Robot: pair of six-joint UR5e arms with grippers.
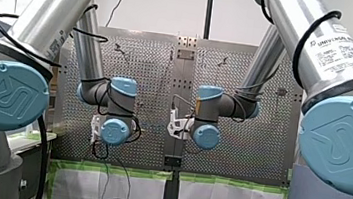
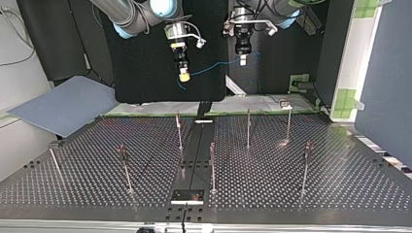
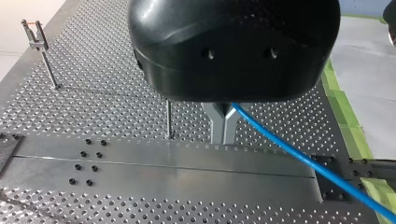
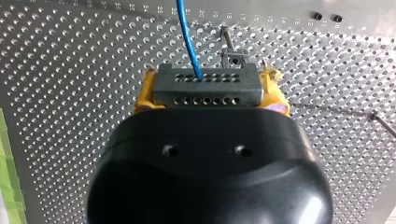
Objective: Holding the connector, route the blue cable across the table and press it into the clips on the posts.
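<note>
The right gripper pinches the rigid connector. The left gripper nips the cable, strung between them above the desk. Light and limp, it likely wants gripping close beside each clip.

We look over a broad silver perforated metal table. In the top view, a flat matte black panel hangs behind its far edge. Off its left corner lies a thin grey-blue board beside a white wall. Beyond its right side stands a tall grey-blue partition.
</note>
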